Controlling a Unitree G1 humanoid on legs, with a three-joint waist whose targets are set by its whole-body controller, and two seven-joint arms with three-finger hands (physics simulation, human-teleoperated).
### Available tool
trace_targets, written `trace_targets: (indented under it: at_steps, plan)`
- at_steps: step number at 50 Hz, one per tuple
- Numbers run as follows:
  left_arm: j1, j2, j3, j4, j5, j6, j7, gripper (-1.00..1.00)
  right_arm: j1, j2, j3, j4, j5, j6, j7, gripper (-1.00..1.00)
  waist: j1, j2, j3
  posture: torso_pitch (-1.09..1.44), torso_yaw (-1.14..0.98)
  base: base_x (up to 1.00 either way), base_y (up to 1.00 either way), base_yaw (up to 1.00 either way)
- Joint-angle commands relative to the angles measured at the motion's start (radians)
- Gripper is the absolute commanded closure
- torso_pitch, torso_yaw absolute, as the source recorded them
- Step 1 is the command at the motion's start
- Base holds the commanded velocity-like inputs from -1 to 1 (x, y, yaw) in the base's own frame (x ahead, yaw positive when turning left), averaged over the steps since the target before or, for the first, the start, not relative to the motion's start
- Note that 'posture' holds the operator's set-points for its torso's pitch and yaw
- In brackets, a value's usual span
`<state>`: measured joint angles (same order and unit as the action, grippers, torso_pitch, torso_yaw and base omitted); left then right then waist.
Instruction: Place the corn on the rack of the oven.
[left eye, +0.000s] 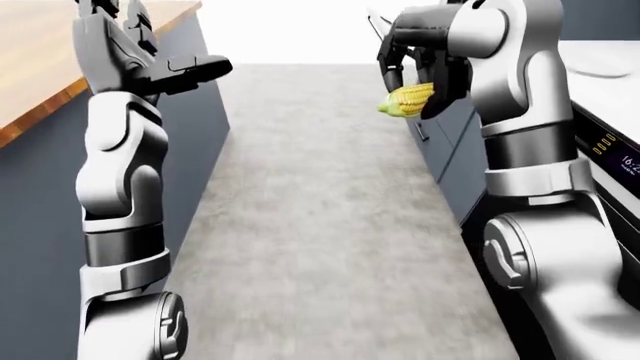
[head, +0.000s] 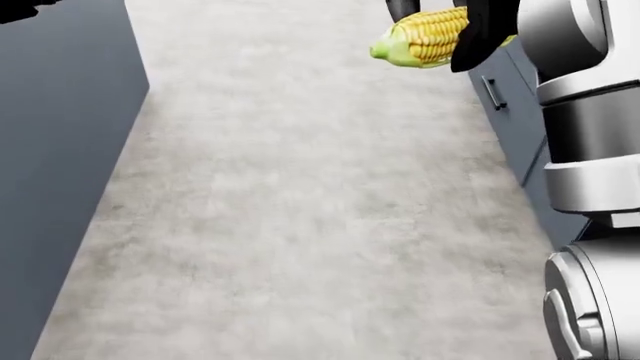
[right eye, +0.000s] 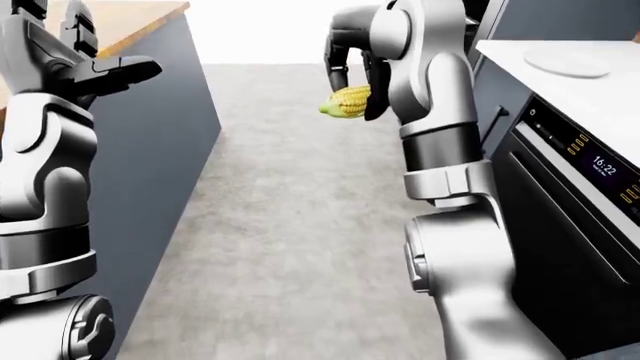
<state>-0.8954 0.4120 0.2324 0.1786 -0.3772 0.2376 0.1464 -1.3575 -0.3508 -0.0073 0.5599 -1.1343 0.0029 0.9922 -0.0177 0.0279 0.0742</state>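
Floor (head: 300, 210): we note pale grey mottled stone, running between the two cabinet runs.
Wooden counter (left eye: 40, 60): at left of the left-eye view, over dark panels.
White worktop (right eye: 590, 97): at right; we record a round white plate (right eye: 567, 61) on it.

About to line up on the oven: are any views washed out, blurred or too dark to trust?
Left-eye view: sharp, but the far end of the aisle is blown out white; the corn in the right robot hand reads clearly. Right-eye view: the oven door is flat black, though its display glows legibly. Head view: even light, no blur, almost no shadows on the floor.
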Motion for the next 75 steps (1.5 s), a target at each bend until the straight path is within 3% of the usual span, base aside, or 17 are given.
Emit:
trace_targets:
  at_steps: [1, 6, 9, 19, 27, 28, 31, 38, 42, 43, 46, 56, 59, 65, 71, 73, 75]
  plan:
    - [-0.038, 0.01, 0.0, -0.033, 0.0, -0.025, -0.006, -1.0, -0.042, -0.022, -0.019, -0.015, -0.007, -0.004, -0.02, 1.0, -0.006, 0.009, -0.026, 0.0, 0.0, 0.0, 0.0, 0.0]
    - [-0.035, 0.009, 0.0, -0.034, 0.0, -0.026, -0.006, -1.0, -0.06, -0.03, -0.022, 0.004, -0.011, -0.005, -0.031, 1.0, 0.015, -0.031, -0.021, 0.0, 0.0, 0.0, 0.0, 0.0]
    - [-0.035, 0.009, 0.0, -0.035, 0.0, -0.027, -0.006, -1.0, -0.066, -0.033, -0.022, 0.008, -0.013, -0.007, -0.038, 1.0, 0.015, -0.081, -0.052, 0.0, 0.0, 0.06, 0.0, 0.0]
    - [-0.038, 0.009, 0.0, -0.03, 0.0, -0.026, -0.008, -1.0, -0.087, -0.04, -0.02, 0.041, -0.02, -0.017, -0.065, 1.0, 0.027, -0.028, -0.044, 0.0, 0.0, 0.12, 0.0, 0.0]
    - [-0.037, 0.01, 0.001, -0.032, -0.001, -0.025, -0.008, -1.0, -0.088, -0.04, -0.022, 0.041, -0.018, -0.017, -0.07, 1.0, 0.005, 0.103, -0.025, 0.0, 0.0, 0.4, -0.11, 0.0]
    - [-0.037, 0.01, 0.001, -0.033, -0.002, -0.024, -0.008, -1.0, -0.087, -0.04, -0.021, 0.04, -0.02, -0.016, -0.068, 1.0, 0.002, 0.067, -0.005, 0.0, 0.0, 0.48, -0.2, 0.0]
    - [-0.038, 0.01, 0.001, -0.031, -0.002, -0.026, -0.008, -1.0, -0.088, -0.04, -0.021, 0.04, -0.02, -0.016, -0.067, 1.0, 0.005, 0.06, -0.035, 0.0, 0.0, 0.49, -0.2, 0.0]
    - [-0.035, 0.01, 0.0, -0.039, -0.003, -0.021, -0.005, -1.0, -0.078, -0.04, -0.022, 0.029, -0.019, -0.014, -0.061, 1.0, 0.036, -0.004, -0.038, 0.0, 0.0, 0.49, -0.2, 0.0]
    - [-0.036, 0.011, 0.001, -0.043, -0.003, -0.017, -0.004, -1.0, -0.077, -0.04, -0.023, 0.027, -0.019, -0.012, -0.06, 1.0, 0.048, -0.109, -0.064, 0.0, 0.0, 0.49, -0.2, 0.0]
    - [-0.037, 0.011, 0.001, -0.041, -0.003, -0.018, -0.005, -1.0, -0.078, -0.041, -0.023, 0.027, -0.019, -0.012, -0.06, 1.0, 0.038, -0.062, -0.046, 0.0, 0.0, 0.49, -0.2, 0.0]
    - [-0.037, 0.01, 0.001, -0.038, -0.002, -0.02, -0.006, -1.0, -0.076, -0.041, -0.023, 0.028, -0.019, -0.013, -0.061, 1.0, 0.03, -0.073, -0.032, 0.0, 0.0, 0.48, -0.2, 0.0]
    - [-0.032, 0.009, 0.001, -0.046, -0.002, -0.019, -0.006, -1.0, -0.094, -0.053, -0.026, 0.02, -0.019, -0.013, -0.043, 1.0, 0.0, 0.06, -0.054, 0.0, 0.0, 0.49, -0.2, 0.0]
    - [-0.033, 0.01, 0.002, -0.047, -0.003, -0.016, -0.006, -1.0, -0.115, -0.062, -0.026, 0.033, -0.02, -0.019, -0.038, 1.0, 0.001, 0.062, -0.026, 0.0, 0.0, 0.48, -0.2, 0.0]
    - [-0.034, 0.009, 0.001, -0.044, -0.002, -0.019, -0.006, -1.0, -0.16, -0.074, -0.026, 0.069, -0.025, -0.034, -0.039, 1.0, 0.024, 0.027, -0.042, 0.0, 0.0, 0.48, -0.19, 0.0]
    - [-0.031, 0.007, 0.0, -0.049, -0.002, -0.017, -0.005, -1.0, -0.219, -0.09, -0.026, 0.108, -0.029, -0.051, -0.036, 1.0, 0.04, -0.074, -0.075, 0.0, 0.0, 0.49, -0.19, 0.0]
    - [-0.03, 0.007, 0.0, -0.051, -0.002, -0.016, -0.005, -1.0, -0.231, -0.094, -0.026, 0.113, -0.03, -0.054, -0.033, 1.0, 0.038, -0.084, -0.026, 0.0, 0.0, 0.48, -0.2, 0.0]
    - [-0.03, 0.006, -0.001, -0.051, -0.002, -0.017, -0.005, -1.0, -0.241, -0.098, -0.027, 0.124, -0.03, -0.059, -0.035, 1.0, 0.024, -0.068, -0.033, 0.0, 0.0, 0.48, -0.2, 0.0]
